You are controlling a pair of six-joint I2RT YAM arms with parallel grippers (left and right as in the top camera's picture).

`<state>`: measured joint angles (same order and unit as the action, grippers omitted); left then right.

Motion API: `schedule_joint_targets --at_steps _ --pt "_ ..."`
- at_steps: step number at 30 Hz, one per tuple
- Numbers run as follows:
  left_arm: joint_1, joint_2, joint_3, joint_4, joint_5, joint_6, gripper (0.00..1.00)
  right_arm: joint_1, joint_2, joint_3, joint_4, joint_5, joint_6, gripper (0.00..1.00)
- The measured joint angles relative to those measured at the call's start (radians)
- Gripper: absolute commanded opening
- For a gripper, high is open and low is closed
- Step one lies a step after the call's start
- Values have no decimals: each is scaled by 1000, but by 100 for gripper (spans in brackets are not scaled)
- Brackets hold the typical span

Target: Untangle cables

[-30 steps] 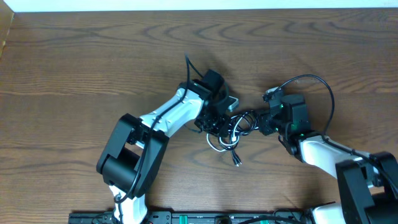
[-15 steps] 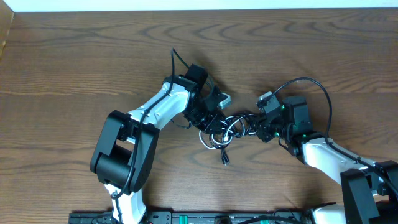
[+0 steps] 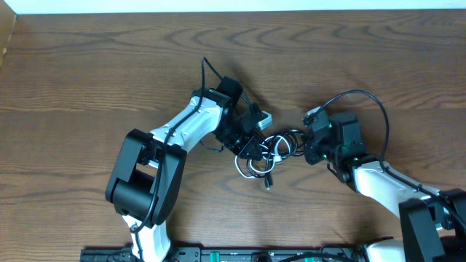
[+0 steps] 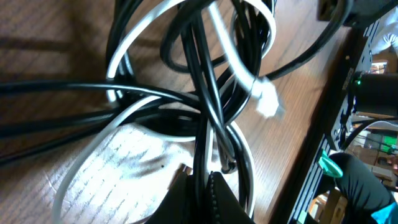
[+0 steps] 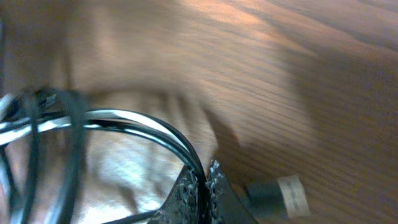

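- Table: dark brown wood-grain top. It fills nearly the whole overhead view.
- Pale band: a white strip along the table's far edge. Whether it is wall or floor cannot be told.
- Tan surface: light brown, at the far left corner, cut off by the frame edge.
- Lighting: diffuse, from above, with soft shadows on the wood. The right wrist view shows a brighter patch on the grain.
- Room beyond the table edge: bright, blurred clutter in the left wrist view, not identifiable.
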<state>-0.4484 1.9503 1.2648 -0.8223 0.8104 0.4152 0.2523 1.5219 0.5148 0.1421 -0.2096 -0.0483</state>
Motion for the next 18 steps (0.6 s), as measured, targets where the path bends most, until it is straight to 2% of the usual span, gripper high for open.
schedule_joint_targets --at_steps 5,9,13,15,16,18 --pt "13 0 0 60 -40 -110 7 -31 -158 -2 -75 102 121 1" --pt "49 0 0 79 -69 -209 7 -82 -306 -2 -205 208 217 1" --pt "110 0 0 71 -113 -282 7 -170 -409 -2 -379 456 324 1" --pt "137 0 0 69 -126 -293 8 -193 -423 -2 -413 510 356 1" --pt "146 0 0 68 -131 -301 8 -202 -426 -2 -422 524 363 2" --pt "152 0 0 66 -137 -308 8 -208 -427 -2 -415 510 357 17"
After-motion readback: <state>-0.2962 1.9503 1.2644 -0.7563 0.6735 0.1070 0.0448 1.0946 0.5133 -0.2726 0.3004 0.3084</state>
